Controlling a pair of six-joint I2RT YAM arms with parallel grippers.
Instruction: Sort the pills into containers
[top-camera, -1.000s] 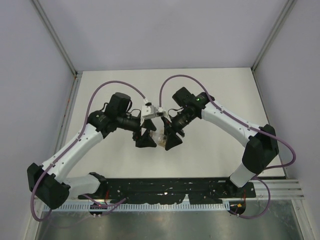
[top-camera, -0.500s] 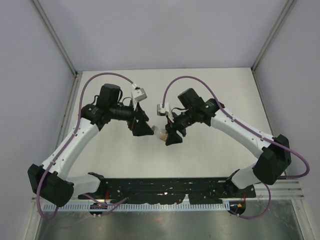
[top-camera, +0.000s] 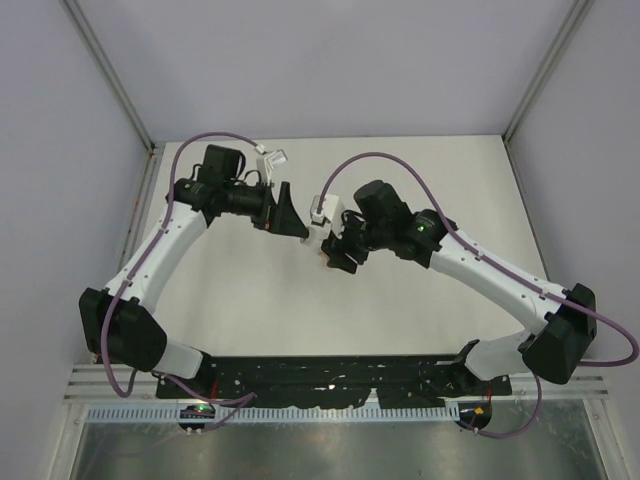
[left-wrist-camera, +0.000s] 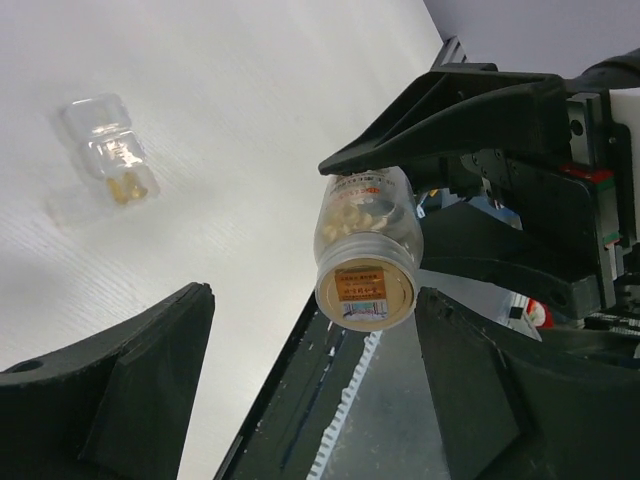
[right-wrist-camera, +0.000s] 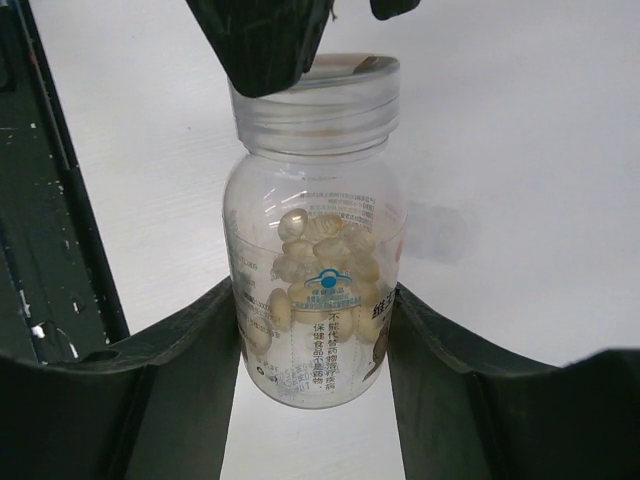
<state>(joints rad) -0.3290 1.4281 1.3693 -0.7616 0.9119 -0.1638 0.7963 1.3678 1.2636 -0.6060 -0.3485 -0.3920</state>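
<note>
My right gripper (right-wrist-camera: 315, 340) is shut on a clear pill bottle (right-wrist-camera: 315, 290) and holds it above the white table. The bottle has a clear cap (right-wrist-camera: 315, 100), printed text and several pale tan pills (right-wrist-camera: 320, 250) inside. In the left wrist view the bottle (left-wrist-camera: 365, 235) points its orange-labelled end at the camera. My left gripper (left-wrist-camera: 315, 295) is open and empty, its fingers (right-wrist-camera: 262, 40) close by the bottle's cap end. A second small clear container (left-wrist-camera: 105, 150) with a few amber pills lies on the table. In the top view both grippers, left (top-camera: 292, 212) and right (top-camera: 335, 258), meet mid-table.
The black rail (top-camera: 330, 375) and the metal tray edge (top-camera: 330, 445) run along the near side. Grey walls (top-camera: 100, 100) close in the white table (top-camera: 420, 180) at left, right and back.
Both grippers have moved away from the near edge. The left arm swung back and turned its gripper to the right. The right gripper still holds the bottle.
</note>
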